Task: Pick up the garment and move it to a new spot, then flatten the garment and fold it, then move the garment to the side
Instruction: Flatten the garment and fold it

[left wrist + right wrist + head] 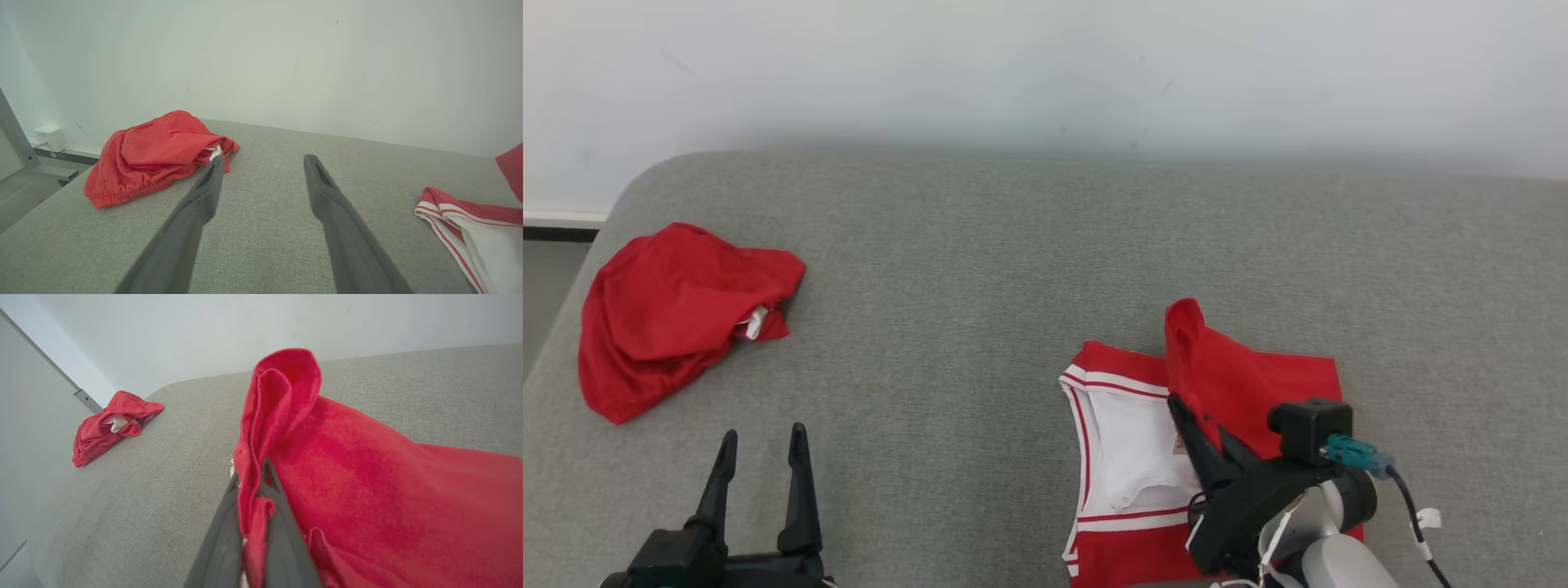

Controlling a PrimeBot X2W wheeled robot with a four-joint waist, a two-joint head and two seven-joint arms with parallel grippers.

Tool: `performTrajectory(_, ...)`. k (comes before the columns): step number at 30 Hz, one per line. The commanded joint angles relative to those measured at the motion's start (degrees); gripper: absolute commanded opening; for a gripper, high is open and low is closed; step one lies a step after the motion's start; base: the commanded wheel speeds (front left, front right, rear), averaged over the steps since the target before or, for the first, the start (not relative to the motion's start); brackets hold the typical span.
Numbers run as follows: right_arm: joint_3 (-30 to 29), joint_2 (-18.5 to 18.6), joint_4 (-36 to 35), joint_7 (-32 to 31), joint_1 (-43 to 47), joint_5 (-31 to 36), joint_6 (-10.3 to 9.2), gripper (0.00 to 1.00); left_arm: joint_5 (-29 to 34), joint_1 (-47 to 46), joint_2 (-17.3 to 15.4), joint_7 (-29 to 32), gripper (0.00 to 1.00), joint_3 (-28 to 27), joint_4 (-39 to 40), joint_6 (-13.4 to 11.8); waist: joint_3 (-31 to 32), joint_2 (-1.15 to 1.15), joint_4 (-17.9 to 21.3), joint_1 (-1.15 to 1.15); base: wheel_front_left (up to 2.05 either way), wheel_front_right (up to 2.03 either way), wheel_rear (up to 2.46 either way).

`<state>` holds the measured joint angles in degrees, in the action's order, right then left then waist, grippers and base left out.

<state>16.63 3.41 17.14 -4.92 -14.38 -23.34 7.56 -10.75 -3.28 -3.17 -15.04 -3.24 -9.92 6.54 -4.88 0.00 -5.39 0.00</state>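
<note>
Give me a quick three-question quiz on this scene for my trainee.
1. True or false: the left tool is holding cloth.
2. Which is shut on a lifted fold of the red-and-white garment: A) left tool, B) right tool?
3. Fill in: the crumpled red garment lies on the robot's ____ side of the grey surface.
Key: 1 false, it is open over bare surface; 2 B; 3 left.

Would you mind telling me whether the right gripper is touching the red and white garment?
Touching. The right wrist view shows the right gripper shut on a fold of the red and white garment.
</note>
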Motion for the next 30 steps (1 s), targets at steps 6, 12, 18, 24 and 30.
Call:
performTrajectory(6,2.3,-0.5,2.8,1.7,-1.3,-1.6,-0.11,0.0,0.2,-1.4,0.2,-0.2,1.0,0.9,-0.8,0.3,-0.4,0.0,-2.2,0.0,0.0,0.0,0.0)
performTrajectory(12,5.1,-0.6,5.6,3.7,-2.2,-4.2,-0.11,0.0,0.3,-1.7,0.2,-0.2,1.0,1.1,-1.5,0.5,-0.7,0.0,-2.5,0.0,0.0,0.0,0.0)
performTrajectory(18,5.0,-0.6,7.6,7.4,-3.8,-3.1,-0.11,1.0,0.4,-1.7,0.2,-0.2,1.0,0.8,-2.0,0.5,-0.4,0.0,-1.8,0.0,0.0,0.0,0.0)
performTrajectory(24,0.4,0.0,6.2,11.4,-4.3,0.2,-0.11,1.0,0.7,-0.7,0.1,-0.2,1.0,0.5,-2.2,0.7,0.6,0.0,-0.5,0.0,0.0,0.0,0.0)
performTrajectory(30,-5.4,2.7,3.2,14.5,-2.1,2.2,-0.11,1.0,1.0,0.1,0.1,-0.2,1.0,0.6,-1.9,0.8,1.7,0.0,0.8,0.0,0.0,0.0,0.0)
